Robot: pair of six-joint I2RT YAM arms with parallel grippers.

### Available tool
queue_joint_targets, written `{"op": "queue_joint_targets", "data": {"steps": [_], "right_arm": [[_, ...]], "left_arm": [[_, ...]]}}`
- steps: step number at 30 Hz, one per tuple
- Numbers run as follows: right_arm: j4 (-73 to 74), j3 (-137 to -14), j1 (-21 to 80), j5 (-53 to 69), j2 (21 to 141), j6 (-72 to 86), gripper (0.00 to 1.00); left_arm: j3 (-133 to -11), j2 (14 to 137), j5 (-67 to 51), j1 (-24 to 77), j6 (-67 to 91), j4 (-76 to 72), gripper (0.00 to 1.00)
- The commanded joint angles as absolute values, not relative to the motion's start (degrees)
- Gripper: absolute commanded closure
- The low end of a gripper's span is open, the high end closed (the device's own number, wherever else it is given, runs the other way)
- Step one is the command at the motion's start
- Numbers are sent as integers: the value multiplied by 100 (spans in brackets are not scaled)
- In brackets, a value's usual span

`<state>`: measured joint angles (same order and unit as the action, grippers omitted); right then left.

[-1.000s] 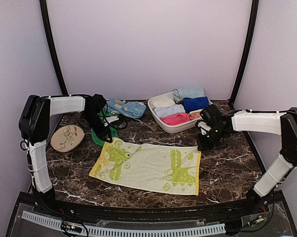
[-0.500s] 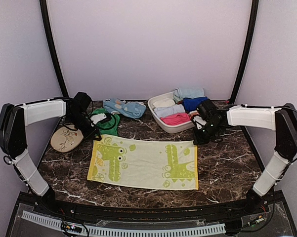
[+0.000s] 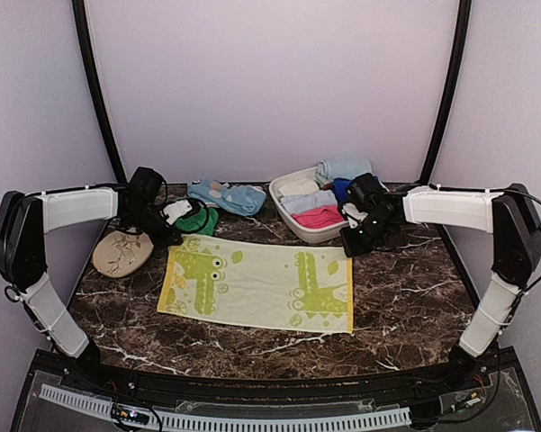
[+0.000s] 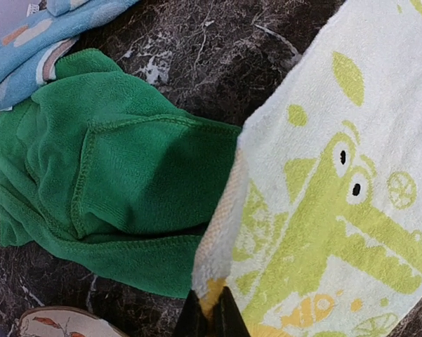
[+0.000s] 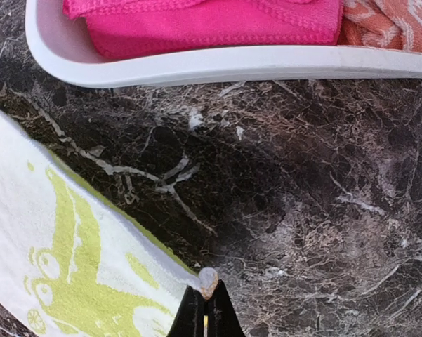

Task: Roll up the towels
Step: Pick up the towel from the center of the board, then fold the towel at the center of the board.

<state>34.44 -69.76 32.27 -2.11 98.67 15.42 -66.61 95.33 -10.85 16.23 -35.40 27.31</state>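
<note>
Lime-yellow towel [image 3: 256, 284] with crocodile prints is spread out over the marble table [image 3: 405, 297], far edge held up, long axis running left to right. Its two far corners are pinched in the closed left gripper [image 3: 173, 241] and right gripper [image 3: 349, 253]. Since half a second ago it has slid back toward the white basin [image 3: 286, 219]. Only the wrist views show the pinched corners close up, the crumpled green towel [image 4: 119, 182] just beside the left one

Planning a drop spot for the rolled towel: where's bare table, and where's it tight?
Bare table right of the lime towel, nearer than the white bin; also the strip along the towel's near edge. Crowded: far left, where green towel, blue cloth and tan disc cluster by the left gripper.
</note>
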Motion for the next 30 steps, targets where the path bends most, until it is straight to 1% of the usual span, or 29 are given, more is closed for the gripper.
{"op": "queue_joint_targets", "data": {"steps": [1, 5, 10, 24, 30], "right_arm": [[3315, -6781, 3522, -525, 9703, 1644, 100], [3247, -6246, 3756, -614, 9276, 1926, 100], [3402, -5707, 4127, -775, 8692, 2324, 100], [3721, -4498, 5073, -1012, 7586, 3433, 100], [3570, -4216, 5394, -983, 7445, 3755, 100]], "left_arm": [[-6230, 9055, -1260, 1582, -3701, 2625, 100], [-5585, 8489, -1520, 1580, -4047, 2623, 100], [-4983, 8105, -1473, 1572, -4327, 2612, 100], [-4338, 7596, -1845, 1568, -4258, 2860, 100], [-3945, 7259, -1971, 1572, -4222, 2824, 100]]}}
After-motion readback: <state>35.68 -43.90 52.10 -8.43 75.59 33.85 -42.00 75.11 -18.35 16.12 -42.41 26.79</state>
